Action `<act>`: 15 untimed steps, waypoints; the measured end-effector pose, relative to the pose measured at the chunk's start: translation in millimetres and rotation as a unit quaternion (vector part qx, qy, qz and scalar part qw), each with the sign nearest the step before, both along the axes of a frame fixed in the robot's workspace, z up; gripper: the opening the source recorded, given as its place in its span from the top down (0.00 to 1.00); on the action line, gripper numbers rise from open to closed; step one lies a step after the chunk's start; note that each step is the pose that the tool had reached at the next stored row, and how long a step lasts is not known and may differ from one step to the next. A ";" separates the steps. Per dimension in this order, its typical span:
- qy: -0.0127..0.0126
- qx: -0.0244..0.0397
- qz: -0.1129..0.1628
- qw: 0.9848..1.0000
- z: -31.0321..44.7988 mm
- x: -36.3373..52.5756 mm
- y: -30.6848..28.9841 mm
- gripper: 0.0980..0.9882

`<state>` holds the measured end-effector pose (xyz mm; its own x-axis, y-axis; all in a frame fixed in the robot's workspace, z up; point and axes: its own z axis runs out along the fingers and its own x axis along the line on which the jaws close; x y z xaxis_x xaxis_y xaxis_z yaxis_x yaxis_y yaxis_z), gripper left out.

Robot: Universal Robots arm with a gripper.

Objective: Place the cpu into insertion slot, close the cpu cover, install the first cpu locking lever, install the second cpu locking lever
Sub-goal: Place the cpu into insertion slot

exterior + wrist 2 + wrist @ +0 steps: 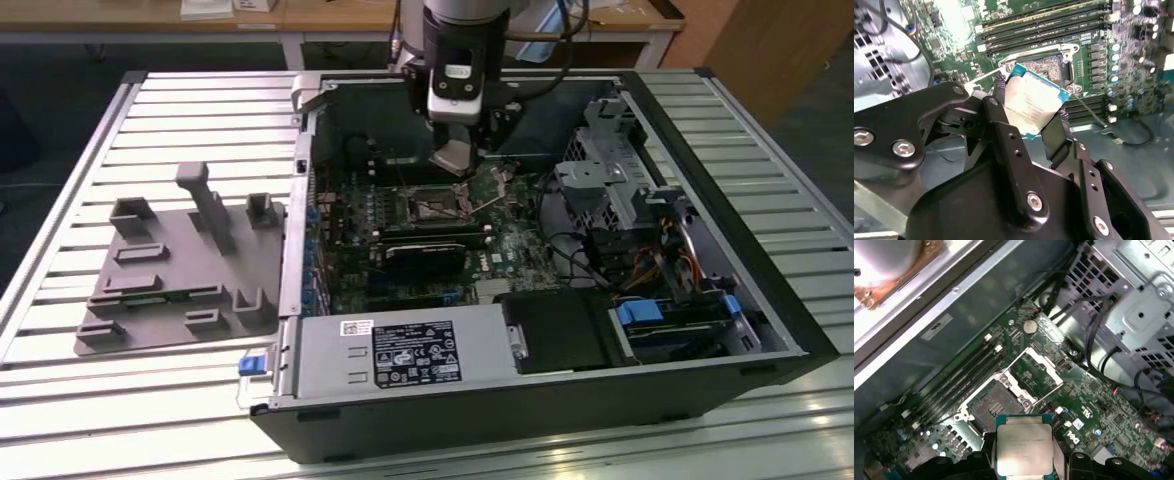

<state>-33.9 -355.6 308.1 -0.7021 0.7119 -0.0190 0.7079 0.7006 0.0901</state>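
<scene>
Above open case (781, 310), claw (454, 152) clamped on cpu (1023, 447) by two opposite edges, hovering short of slot (996, 400). Slot bare, cover (1045, 363) swung up. Nothing seated yet; placing, cover closing and both levers all left to do.

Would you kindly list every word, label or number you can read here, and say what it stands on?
None can be read with confidence.
Print on the cpu, held in the gripper: too small.
Black label on the grey power supply: blurred.
Pale sticker on the case wall: blurred.
</scene>
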 end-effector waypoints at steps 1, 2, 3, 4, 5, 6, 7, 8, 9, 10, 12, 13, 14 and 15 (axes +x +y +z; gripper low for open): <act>0.000 0.000 -0.009 1.000 -0.2 0.0 0.0 0.51; 0.000 0.000 -0.018 1.000 -0.5 0.0 0.0 0.51; 0.000 0.000 -0.028 1.000 -0.8 0.0 0.0 0.51; 0.000 0.000 -0.037 0.999 -1.0 0.0 0.0 0.51; 0.000 0.000 -0.046 0.999 -1.3 0.0 0.0 0.51; 0.000 0.000 -0.055 0.999 -1.6 0.0 0.0 0.51; 0.000 0.000 -0.064 0.998 -1.8 0.0 0.0 0.51; 0.000 0.000 -0.073 0.997 -2.1 0.0 0.0 0.51; 0.000 0.000 -0.082 0.997 -2.4 0.0 0.0 0.51; 0.000 0.000 -0.091 0.996 -2.7 0.0 0.0 0.51; 0.000 0.000 -0.109 0.994 -3.4 0.0 0.0 0.51; 0.000 0.000 -0.118 0.993 -4.0 0.0 0.0 0.51; 0.000 0.000 -0.127 0.992 -4.6 0.0 0.0 0.51; 0.000 0.000 -0.136 0.991 -5.2 0.0 0.0 0.51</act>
<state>-33.9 -355.6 302.8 -0.4842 0.8748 -0.0190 0.8705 0.4838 0.0902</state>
